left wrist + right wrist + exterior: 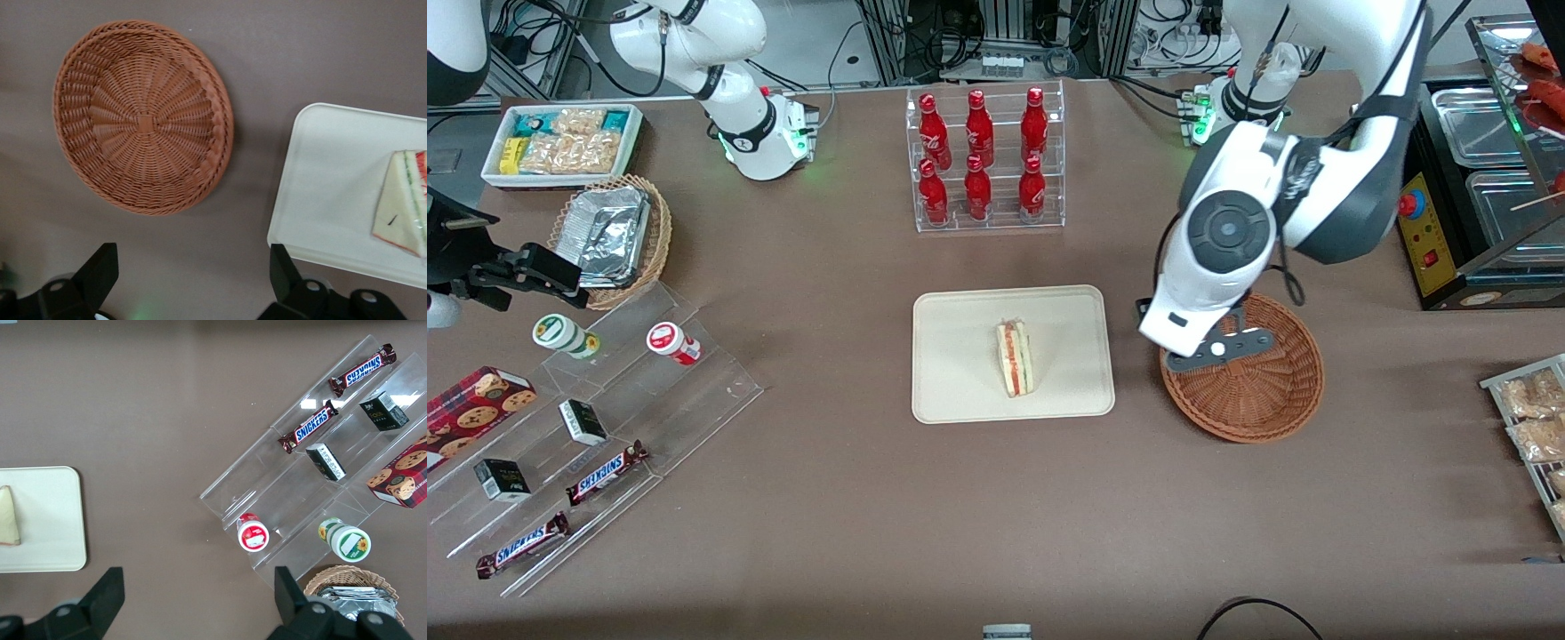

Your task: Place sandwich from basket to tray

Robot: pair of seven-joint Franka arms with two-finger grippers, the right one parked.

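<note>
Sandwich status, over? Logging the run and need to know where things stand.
Pincer open, empty, hanging above the basket. Sandwich lies on the tray. Basket empty. Nothing in the way.

6 red bottles (983, 160) stand in a clear rack at upper centre; 2 Snickers bars (565, 508) lie lower left.

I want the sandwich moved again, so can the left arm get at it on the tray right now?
Probably yes. The sandwich lies alone on the tray with nothing over or beside it. The left arm's tool is open and hangs above the table between the basket and the tray.
</note>
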